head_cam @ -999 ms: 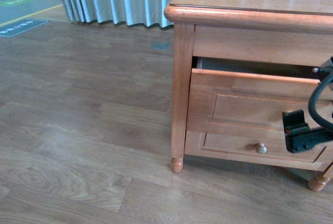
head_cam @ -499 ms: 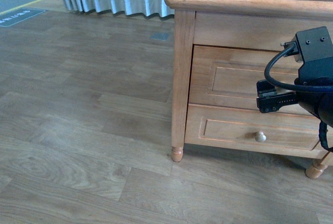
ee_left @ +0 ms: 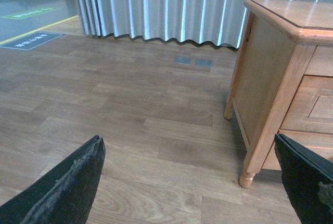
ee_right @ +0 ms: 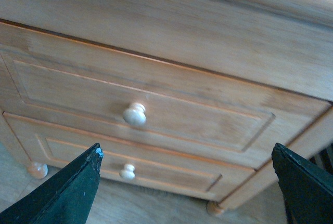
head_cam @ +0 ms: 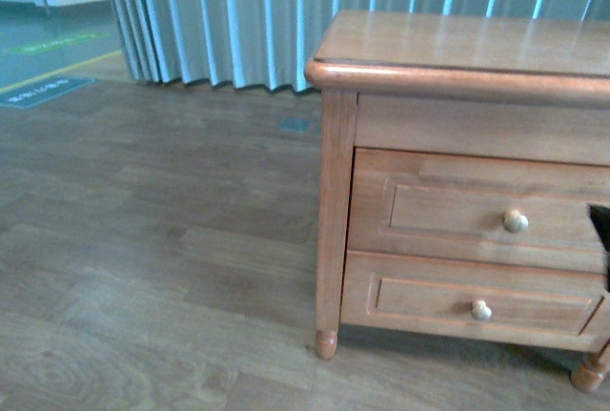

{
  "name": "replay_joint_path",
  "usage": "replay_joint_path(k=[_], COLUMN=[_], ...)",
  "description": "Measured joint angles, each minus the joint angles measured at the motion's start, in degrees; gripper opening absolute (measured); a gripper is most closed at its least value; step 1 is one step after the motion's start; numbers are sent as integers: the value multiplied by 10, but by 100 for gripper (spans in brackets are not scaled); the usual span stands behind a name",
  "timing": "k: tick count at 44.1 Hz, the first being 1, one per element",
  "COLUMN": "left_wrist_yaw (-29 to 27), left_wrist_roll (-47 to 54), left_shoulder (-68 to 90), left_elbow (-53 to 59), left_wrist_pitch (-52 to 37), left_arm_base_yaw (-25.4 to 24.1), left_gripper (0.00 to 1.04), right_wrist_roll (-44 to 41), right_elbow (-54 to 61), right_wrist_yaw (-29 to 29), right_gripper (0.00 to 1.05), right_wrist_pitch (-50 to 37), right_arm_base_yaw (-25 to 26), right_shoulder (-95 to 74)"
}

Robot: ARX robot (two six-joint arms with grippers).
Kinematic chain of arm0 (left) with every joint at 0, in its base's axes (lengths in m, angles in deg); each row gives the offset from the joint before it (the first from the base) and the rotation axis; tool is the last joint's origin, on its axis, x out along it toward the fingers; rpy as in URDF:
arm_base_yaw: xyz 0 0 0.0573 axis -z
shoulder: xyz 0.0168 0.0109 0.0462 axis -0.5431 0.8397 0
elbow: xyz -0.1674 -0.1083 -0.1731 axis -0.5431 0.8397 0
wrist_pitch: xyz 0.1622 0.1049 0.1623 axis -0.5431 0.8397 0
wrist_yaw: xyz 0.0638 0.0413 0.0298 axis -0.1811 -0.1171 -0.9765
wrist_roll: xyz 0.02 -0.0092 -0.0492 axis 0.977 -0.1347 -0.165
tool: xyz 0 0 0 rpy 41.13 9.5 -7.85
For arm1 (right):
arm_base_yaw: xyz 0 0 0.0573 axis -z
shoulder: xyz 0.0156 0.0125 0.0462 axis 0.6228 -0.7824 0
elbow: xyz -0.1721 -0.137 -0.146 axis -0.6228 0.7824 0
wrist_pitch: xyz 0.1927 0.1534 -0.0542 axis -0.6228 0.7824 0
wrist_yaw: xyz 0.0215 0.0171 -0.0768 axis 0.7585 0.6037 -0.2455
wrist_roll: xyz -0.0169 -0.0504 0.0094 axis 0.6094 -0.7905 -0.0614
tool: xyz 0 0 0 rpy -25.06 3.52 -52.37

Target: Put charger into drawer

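Observation:
The wooden cabinet (head_cam: 457,49) stands on the right of the front view. Its top drawer (head_cam: 448,206) is pushed in flush, with a round pale knob (head_cam: 515,221). The charger is out of view. In the right wrist view my right gripper (ee_right: 186,156) is open and empty. It faces the drawer (ee_right: 171,104) and its knob (ee_right: 135,114) from a short distance, touching neither. My left gripper (ee_left: 188,146) hangs open and empty over the floor, beside the cabinet's corner leg (ee_left: 247,174).
A lower drawer (head_cam: 419,297) with its own knob (head_cam: 481,311) sits under the top one. Pale pleated curtains (head_cam: 238,10) hang behind. Wood-look floor (head_cam: 143,239) stretches to the left. A dark sliver of my right arm (head_cam: 602,239) shows at the right edge.
The top drawer stood open a second ago and is now shut. My right gripper has drawn back from the drawer front and almost left the front view, which has also shifted.

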State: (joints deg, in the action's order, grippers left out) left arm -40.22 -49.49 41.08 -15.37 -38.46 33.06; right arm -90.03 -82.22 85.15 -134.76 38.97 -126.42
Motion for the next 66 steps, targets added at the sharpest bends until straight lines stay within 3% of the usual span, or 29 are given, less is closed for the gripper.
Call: replay_joint_path(k=[15,23,26,29,34,43,45,49,66], left_wrist_yaw=[0,0,0,0,0,0,0,0,0], left_wrist_roll=[0,0,0,0,0,0,0,0,0], left_shoulder=[0,0,0,0,0,0,0,0,0], left_elbow=[0,0,0,0,0,0,0,0,0], left_wrist_pitch=[0,0,0,0,0,0,0,0,0], left_arm_base_yaw=[0,0,0,0,0,0,0,0,0], left_gripper=[99,99,99,99,99,99,99,99,99], right_wrist_roll=[48,51,79,92,99,102,102,103,103], right_elbow=[139,145,170,182,195,222,222,222,222], right_wrist_yaw=[37,42,122,135,106,75,32,17,13], right_gripper=[96,96,84,70,43,8,1,2,2], right_wrist_pitch=[303,325,258,254,288,304,321,350,441], right_arm_base_yaw=[122,132,141,127,96,63,35,0,-2], right_shoulder=[471,544,540,565,616,662,676,713,803])
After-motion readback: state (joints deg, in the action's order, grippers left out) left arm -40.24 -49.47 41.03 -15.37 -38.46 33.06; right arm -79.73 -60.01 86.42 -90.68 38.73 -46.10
